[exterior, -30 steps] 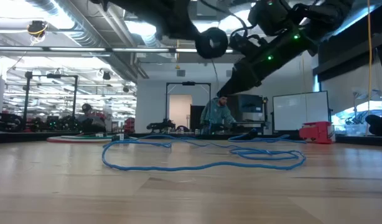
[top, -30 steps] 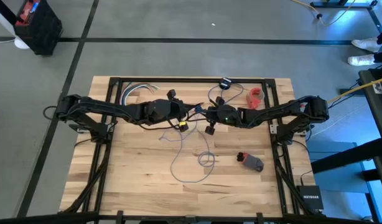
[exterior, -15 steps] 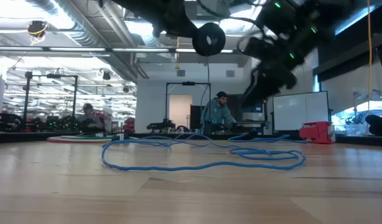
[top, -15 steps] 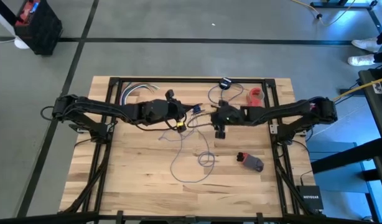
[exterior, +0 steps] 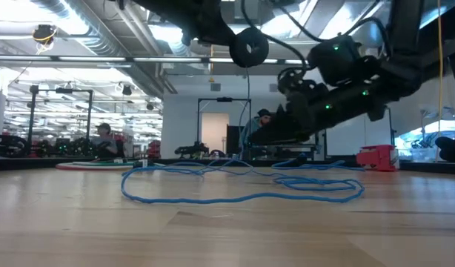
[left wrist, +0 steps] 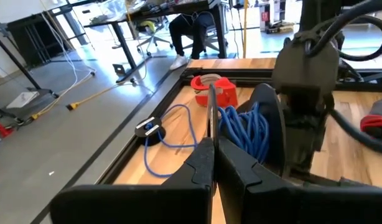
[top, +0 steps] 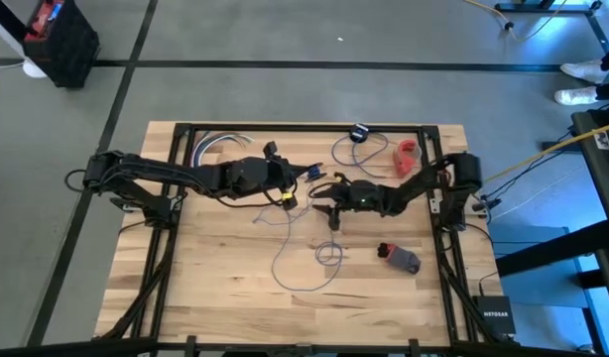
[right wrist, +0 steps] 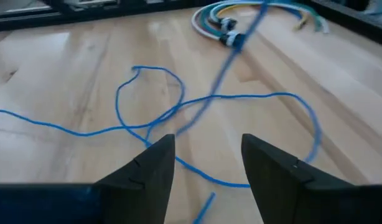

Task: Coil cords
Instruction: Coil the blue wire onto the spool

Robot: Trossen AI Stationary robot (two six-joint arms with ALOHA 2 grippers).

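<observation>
From above, the table (top: 185, 288) carried the cord (top: 303, 268) in loose loops, mostly just in front of the right gripper (top: 322, 190), whose jaws stood wide with nothing between them. Its wrist view also showed the cord (right wrist: 178, 109) crossing the wood beyond its fingers (right wrist: 147, 165). The left gripper (top: 295, 177) was closed; its wrist view showed the edge of a black spool's flange gripped between the pressed fingertips (left wrist: 206, 155), a bunched blue coil (left wrist: 244, 127) beyond, and a red object (left wrist: 217, 90) farther off.
</observation>
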